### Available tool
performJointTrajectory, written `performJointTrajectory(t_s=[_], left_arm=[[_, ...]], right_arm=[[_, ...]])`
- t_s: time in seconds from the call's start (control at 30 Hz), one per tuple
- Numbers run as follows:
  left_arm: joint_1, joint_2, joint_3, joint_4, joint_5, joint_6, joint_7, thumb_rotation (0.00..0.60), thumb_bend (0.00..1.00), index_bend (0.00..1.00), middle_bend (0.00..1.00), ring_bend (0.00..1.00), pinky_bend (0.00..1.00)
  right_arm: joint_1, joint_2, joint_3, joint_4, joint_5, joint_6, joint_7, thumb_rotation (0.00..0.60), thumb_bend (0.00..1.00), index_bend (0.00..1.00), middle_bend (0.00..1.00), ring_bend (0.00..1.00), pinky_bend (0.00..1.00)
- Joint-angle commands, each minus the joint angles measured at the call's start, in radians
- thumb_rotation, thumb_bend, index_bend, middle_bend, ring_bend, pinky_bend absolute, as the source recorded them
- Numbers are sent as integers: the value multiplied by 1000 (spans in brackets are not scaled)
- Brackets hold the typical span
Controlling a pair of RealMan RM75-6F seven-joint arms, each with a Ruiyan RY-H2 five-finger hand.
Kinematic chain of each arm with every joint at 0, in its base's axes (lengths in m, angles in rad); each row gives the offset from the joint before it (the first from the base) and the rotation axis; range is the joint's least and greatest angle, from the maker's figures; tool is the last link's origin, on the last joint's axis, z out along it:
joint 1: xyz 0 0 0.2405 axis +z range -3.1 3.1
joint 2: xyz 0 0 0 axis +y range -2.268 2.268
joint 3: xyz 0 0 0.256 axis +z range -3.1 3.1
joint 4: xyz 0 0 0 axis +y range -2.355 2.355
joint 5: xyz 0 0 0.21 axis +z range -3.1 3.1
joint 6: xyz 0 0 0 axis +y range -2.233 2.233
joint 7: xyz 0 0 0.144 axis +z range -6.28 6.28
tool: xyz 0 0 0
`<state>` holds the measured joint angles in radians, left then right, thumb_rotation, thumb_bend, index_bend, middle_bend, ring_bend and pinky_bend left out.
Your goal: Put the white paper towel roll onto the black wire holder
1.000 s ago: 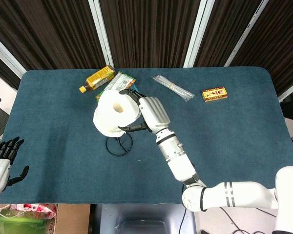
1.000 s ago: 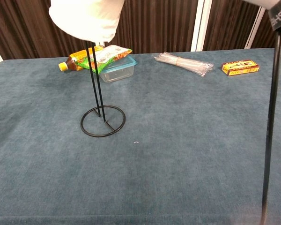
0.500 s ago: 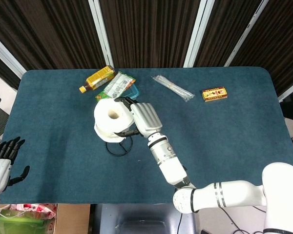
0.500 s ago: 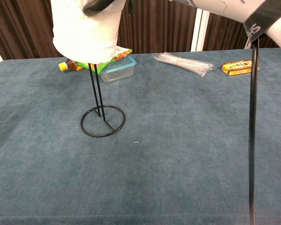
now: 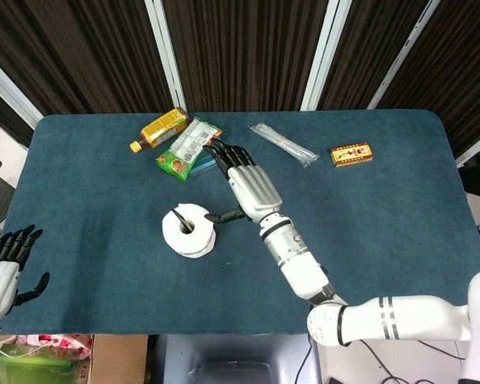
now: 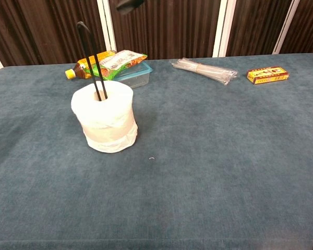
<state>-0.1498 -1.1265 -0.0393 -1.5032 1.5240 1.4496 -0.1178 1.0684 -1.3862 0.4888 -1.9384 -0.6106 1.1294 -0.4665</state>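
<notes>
The white paper towel roll [image 5: 189, 230] [image 6: 105, 121] stands on the table with the black wire holder's post [image 6: 92, 63] rising through its core. The holder's base ring is hidden under the roll. My right hand [image 5: 248, 185] hovers just right of the roll, fingers spread and holding nothing; only a dark fingertip [image 6: 129, 5] shows at the top of the chest view. At the table's near left edge my left hand [image 5: 6, 258] rests open, away from everything.
Behind the roll lie a yellow bottle [image 5: 159, 129], a green snack bag [image 5: 186, 147] on a clear container [image 6: 133, 76], a plastic-wrapped bundle [image 5: 283, 144] and a small orange box [image 5: 352, 153]. Blue cloth covers the table [image 5: 384, 224].
The roll has slid down the post to the table. My right hand has let go of it and lifted away to the right. The left hand is unchanged.
</notes>
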Motion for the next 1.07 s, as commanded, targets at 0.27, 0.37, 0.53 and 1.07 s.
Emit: performJointTrajectory(t_s=[0.27, 0.37, 0.53, 1.07], left_arm=[[5, 1, 1, 2, 17, 24, -5, 600, 403, 25, 0, 0, 46], [9, -1, 3, 0, 35, 43, -1, 600, 406, 7, 0, 0, 44], [5, -4, 20, -4, 63, 37, 31, 600, 431, 8, 0, 0, 34], [6, -25, 28, 8, 80, 46, 75, 600, 432, 8, 0, 0, 29]], right_arm=[[-202, 196, -286, -171, -324, 106, -124, 600, 122, 0, 0, 0, 0], [-388, 283, -514, -200, -454, 222, -173, 600, 123, 0, 0, 0, 0], [-602, 283, -675, -28, -663, 347, -11, 600, 123, 0, 0, 0, 0], [-883, 166, -623, 277, -795, 574, 194, 600, 123, 0, 0, 0, 0]])
